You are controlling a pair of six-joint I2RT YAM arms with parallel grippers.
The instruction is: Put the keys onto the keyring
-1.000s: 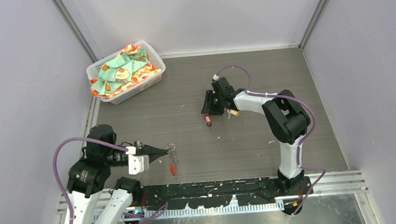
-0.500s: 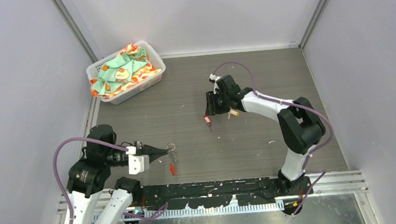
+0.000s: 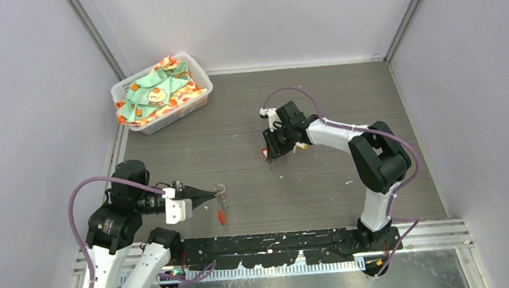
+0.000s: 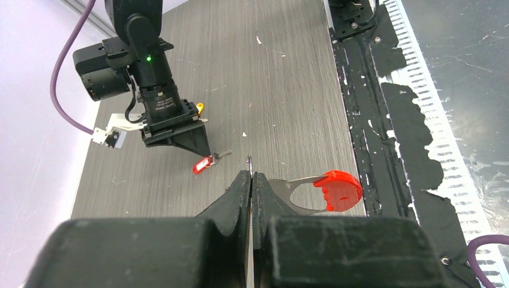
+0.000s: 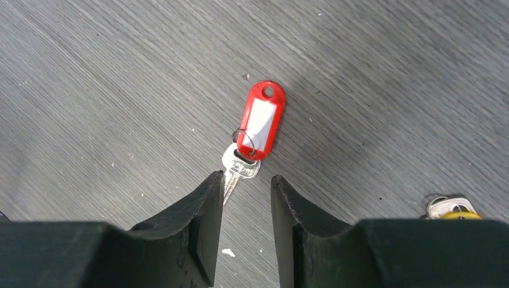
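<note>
Red-tagged key (image 5: 260, 123) lies flat on the table (image 3: 237, 118), its blade between the right gripper's (image 5: 247, 180) parted jaws; yellow-headed key (image 5: 453, 208) at its 4 o'clock. Keyring (image 4: 336, 189) hangs pinched in the left gripper's (image 4: 251, 180) closed jaws

Red-tagged key (image 5: 258, 127) lies flat mid-frame; yellow-headed key (image 5: 451, 208) peeks in lower right; keyring (image 4: 338, 191), silvery loop with red crescent, perhaps lifted, lower centre in the left wrist view.

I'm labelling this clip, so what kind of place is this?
Probably a robot lab test cell: plain grey walls box in a wood-grain table, with the left arm and right arm bolted to a rail at its edge.
</note>
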